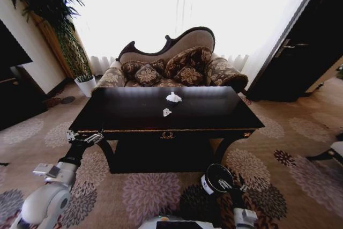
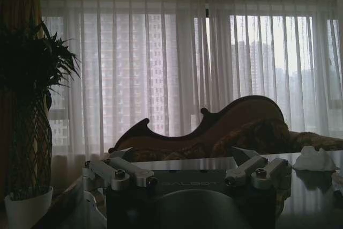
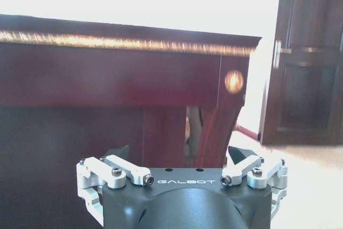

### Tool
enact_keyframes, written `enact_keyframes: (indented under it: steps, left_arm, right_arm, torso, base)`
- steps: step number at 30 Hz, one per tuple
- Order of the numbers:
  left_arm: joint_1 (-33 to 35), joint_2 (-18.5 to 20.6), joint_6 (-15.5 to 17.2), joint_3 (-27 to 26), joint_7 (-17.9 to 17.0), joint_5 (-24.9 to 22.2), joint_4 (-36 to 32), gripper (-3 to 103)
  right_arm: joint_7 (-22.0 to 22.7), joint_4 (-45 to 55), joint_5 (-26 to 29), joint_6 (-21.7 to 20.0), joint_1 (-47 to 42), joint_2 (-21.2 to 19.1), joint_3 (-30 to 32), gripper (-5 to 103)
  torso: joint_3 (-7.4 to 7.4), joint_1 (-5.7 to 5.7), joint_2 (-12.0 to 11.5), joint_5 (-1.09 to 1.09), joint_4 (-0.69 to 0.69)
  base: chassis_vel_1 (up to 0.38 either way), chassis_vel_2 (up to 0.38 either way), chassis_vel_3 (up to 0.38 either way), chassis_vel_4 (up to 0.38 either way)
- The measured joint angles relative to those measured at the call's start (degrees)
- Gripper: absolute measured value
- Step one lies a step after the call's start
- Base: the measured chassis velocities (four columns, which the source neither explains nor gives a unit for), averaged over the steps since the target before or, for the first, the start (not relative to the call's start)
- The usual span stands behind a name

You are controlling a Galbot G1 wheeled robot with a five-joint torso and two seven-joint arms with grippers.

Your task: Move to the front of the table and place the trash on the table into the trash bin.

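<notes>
Silver-fingered left gripper (image 1: 84, 138) hovered with jaws spread wide at the near-left corner of the surface (image 1: 128, 112), somewhat above the top, about eight o'clock from the trash. Right gripper (image 3: 182, 159) likewise spread wide and empty, held low before the front apron with its gold trim, near the right leg.

Out from there, at about the middle of the glossy dark top: two white crumpled scraps. Smaller scrap (image 1: 166, 112) nearer the front edge; larger wad (image 1: 173, 97) just beyond it at twelve o'clock, the two close but apart. Seen also from the left wrist as a pale lump (image 2: 314, 159) on the reflective top.

Judged to be tissue or paper: light, soft, easily crushed, not fragile, liable to skate on the polish if nudged sideways. Best pinched from above across the bulk, at the raised middle. No clear long axis for the smaller; larger wad slightly wider from nine to three o'clock, pointing nowhere in particular.

Trash bin (image 1: 217, 179) stood upright on the carpet at the front right, at about five o'clock from the scraps, mouth up.
</notes>
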Motion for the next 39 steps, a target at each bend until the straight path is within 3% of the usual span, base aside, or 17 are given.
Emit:
enact_keyframes:
  steps: [15, 28, 31, 39]
  left_arm:
    - [0.0, 0.0, 0.0, 0.0, 0.0, 0.0, 0.0, 100]
    - [0.0, 0.0, 0.0, 0.0, 0.0, 0.0, 0.0, 100]
    - [0.0, 0.0, 0.0, 0.0, 0.0, 0.0, 0.0, 100]
    - [0.0, 0.0, 0.0, 0.0, 0.0, 0.0, 0.0, 100]
  right_arm:
    - [-0.7, 13.1, 0.5, 0.0, -5.5, -2.5, 4.1, 100]
    - [-1.5, 17.8, 6.0, -6.3, -4.7, -7.4, 7.6, 100]
    - [-2.0, 20.9, 8.4, -10.3, -3.4, -10.4, 7.6, 100]
    - [-2.3, 24.2, 11.6, -15.8, -0.2, -18.8, 7.4, 100]
  torso:
    - [0.01, 0.0, 0.0, 0.0, 0.0]
    - [0.01, 0.0, 0.0, 0.01, 0.0]
    - [0.01, 0.0, 0.0, 0.01, 0.0]
    - [0.01, 0.0, 0.0, 0.01, 0.0]
  base:
    - [0.0, 0.0, 0.0, 0.0]
    - [0.0, 0.0, 0.0, 0.0]
    - [0.0, 0.0, 0.0, 0.0]
    - [0.0, 0.0, 0.0, 0.0]
